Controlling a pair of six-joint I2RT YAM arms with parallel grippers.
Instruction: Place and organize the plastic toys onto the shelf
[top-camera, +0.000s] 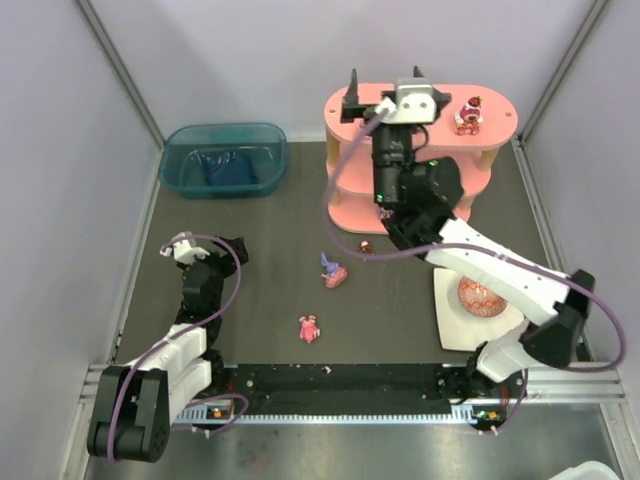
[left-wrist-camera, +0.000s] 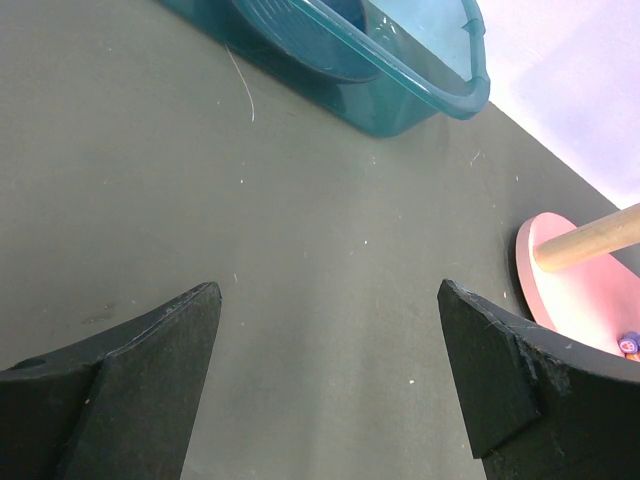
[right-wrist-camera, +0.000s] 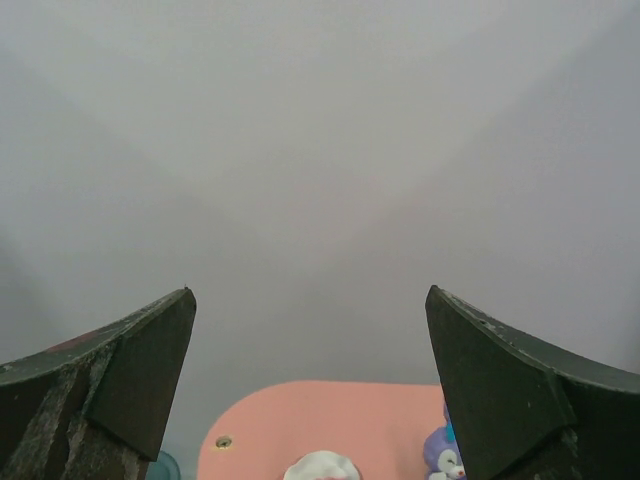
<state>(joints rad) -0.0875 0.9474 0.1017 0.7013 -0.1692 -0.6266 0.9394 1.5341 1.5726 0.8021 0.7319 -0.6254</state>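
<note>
While R gripper (top-camera: 385, 92) hangs over the top board of the shelf (top-camera: 497, 130), fingers spread wide w/ nothing btwn them, L gripper (left-wrist-camera: 330, 300) sits low over the table (top-camera: 250, 300) well left of the shelf, likewise spread & empty. Red toy (top-camera: 467, 115) stands at the top board's right end; R wrist view shows a purple toy (right-wrist-camera: 445, 455) there too. On the table in front of the shelf: tiny toy (top-camera: 366, 246) by its base, bunny (top-camera: 333, 272) further out, pink toy (top-camera: 309, 328) furthest. Bin (top-camera: 225, 160) is left of the shelf.
</note>
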